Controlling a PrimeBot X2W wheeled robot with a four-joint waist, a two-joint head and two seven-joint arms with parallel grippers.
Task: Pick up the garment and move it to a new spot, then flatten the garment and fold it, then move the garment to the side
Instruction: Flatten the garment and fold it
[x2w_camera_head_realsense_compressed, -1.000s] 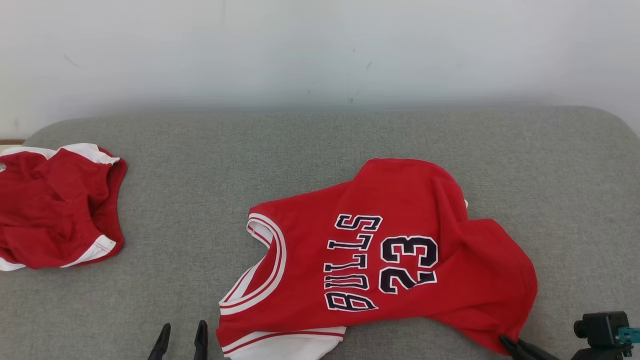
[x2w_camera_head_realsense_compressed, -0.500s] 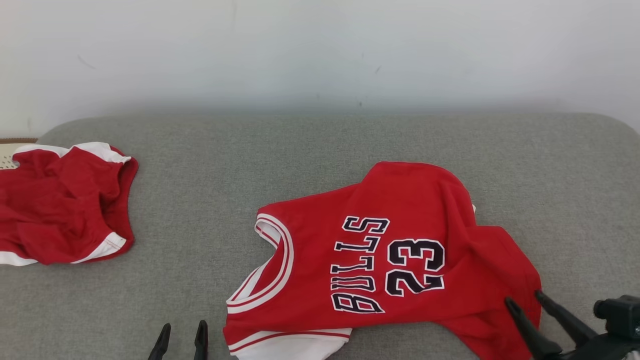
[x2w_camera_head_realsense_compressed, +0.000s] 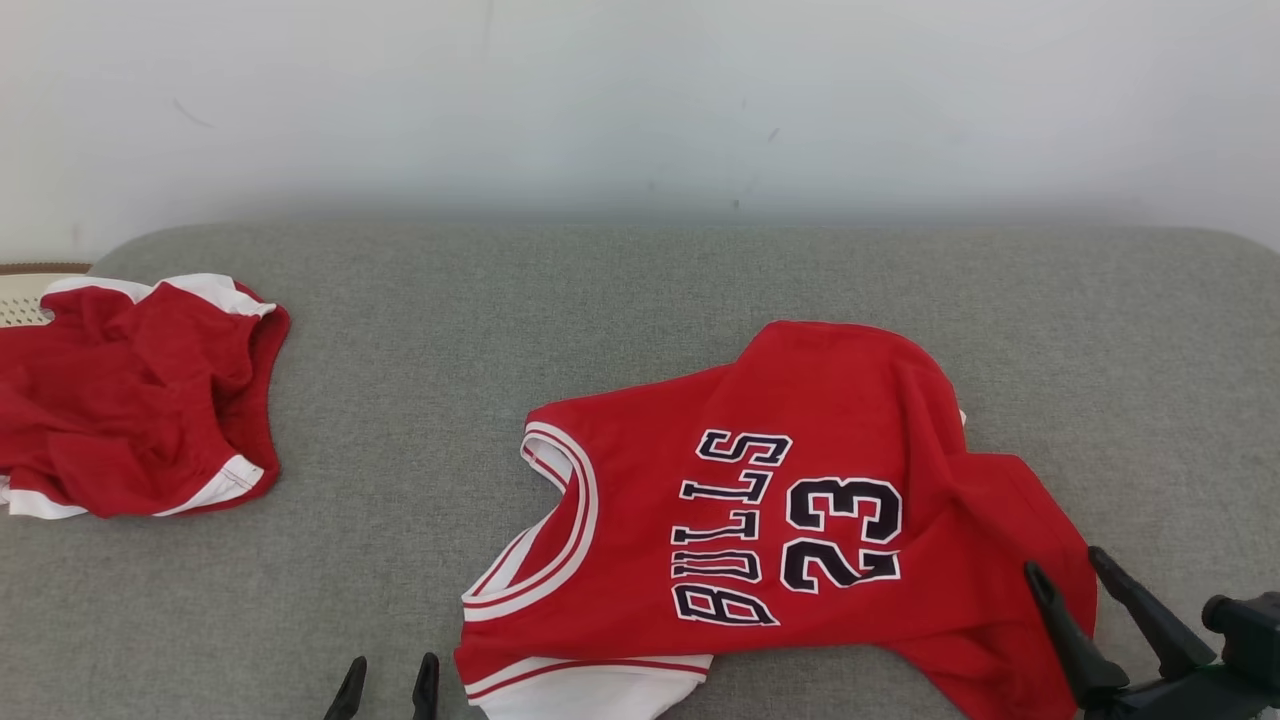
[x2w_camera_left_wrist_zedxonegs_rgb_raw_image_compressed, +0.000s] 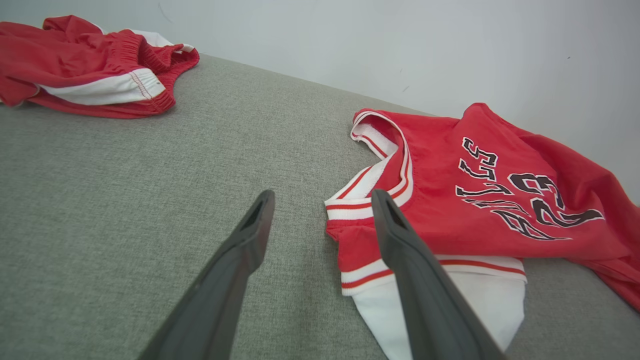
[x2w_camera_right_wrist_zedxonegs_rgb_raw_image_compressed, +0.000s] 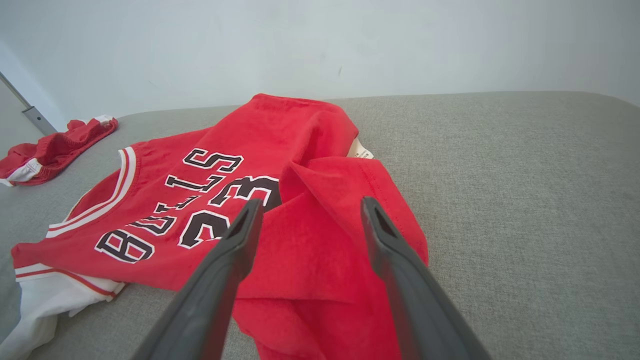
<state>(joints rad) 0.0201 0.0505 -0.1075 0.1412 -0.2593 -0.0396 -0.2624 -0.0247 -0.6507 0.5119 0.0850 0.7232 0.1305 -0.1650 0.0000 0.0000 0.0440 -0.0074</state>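
Red jersey (x2w_camera_head_realsense_compressed: 640, 520) lies rumpled right of centre on the grey cushion (x2w_camera_head_realsense_compressed: 420, 330), right gripper (x2w_camera_head_realsense_compressed: 1062, 561) spread and empty over what's probably its bunched hem, left gripper (x2w_camera_head_realsense_compressed: 394, 660) likewise beside the shoulder, so flattening looks next: pinch corners, tug outward.

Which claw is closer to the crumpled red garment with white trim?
Left. The left gripper sits beside the red Bulls jersey, toward the crumpled red garment; the right gripper is over the jersey's far corner.
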